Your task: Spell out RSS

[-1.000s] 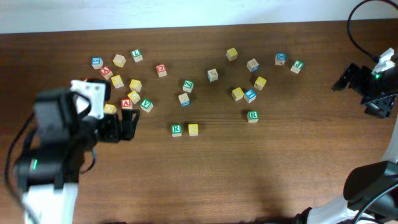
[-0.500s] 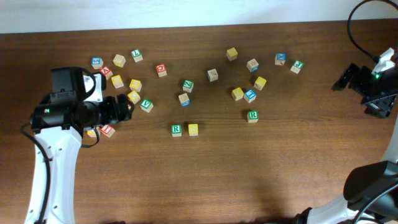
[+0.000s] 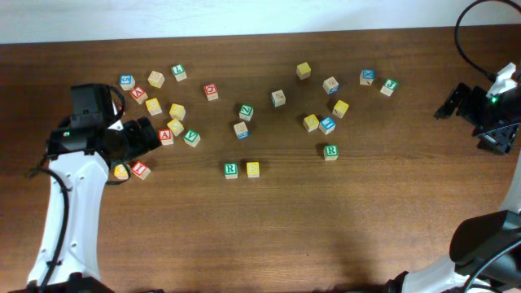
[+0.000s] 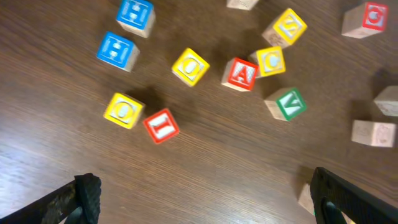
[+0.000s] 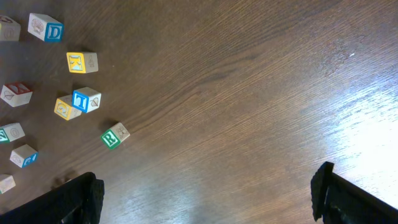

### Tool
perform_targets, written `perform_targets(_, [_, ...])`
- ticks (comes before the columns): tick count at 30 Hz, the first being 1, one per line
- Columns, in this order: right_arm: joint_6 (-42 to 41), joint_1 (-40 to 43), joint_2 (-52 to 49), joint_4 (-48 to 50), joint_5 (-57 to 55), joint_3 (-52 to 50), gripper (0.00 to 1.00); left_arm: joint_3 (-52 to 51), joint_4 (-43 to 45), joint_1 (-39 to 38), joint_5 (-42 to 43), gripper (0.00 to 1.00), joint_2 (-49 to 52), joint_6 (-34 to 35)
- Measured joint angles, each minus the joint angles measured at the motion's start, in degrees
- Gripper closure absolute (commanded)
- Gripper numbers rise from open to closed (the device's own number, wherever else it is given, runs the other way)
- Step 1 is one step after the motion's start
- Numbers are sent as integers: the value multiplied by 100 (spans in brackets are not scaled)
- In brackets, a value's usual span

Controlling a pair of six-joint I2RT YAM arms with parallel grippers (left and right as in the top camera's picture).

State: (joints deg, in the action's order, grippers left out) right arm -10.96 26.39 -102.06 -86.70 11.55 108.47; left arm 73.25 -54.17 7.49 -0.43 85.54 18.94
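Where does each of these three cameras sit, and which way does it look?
Overhead: fixed above the table, looking straight down at scattered cubes; left arm at left, right arm at the right edge.
Left wrist: on the left arm, looking down at cubes close by; its open jaws fill the bottom corners.
Right wrist: on the right arm, looking over bare wood toward cubes; open jaws in the bottom corners.
Shared: the A cube shows overhead and in left wrist; the lone R cube, overhead and in right wrist.

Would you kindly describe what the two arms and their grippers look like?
The left arm has white links and a black wrist; the right arm looks white and black, with a green light and a black cable beside it. The left gripper and right gripper have black fingers.
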Motion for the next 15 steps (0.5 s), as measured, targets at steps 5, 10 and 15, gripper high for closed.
perform_targets(5, [-4,0,0,0,0,0,2,0,-7,0,422,1,26,44])
perform_targets(10, [-4,0,0,0,0,0,2,0,-151,0,557,1,26,44])
perform_targets(15, [0,0,0,0,0,0,2,0,-179,0,597,1,33,35])
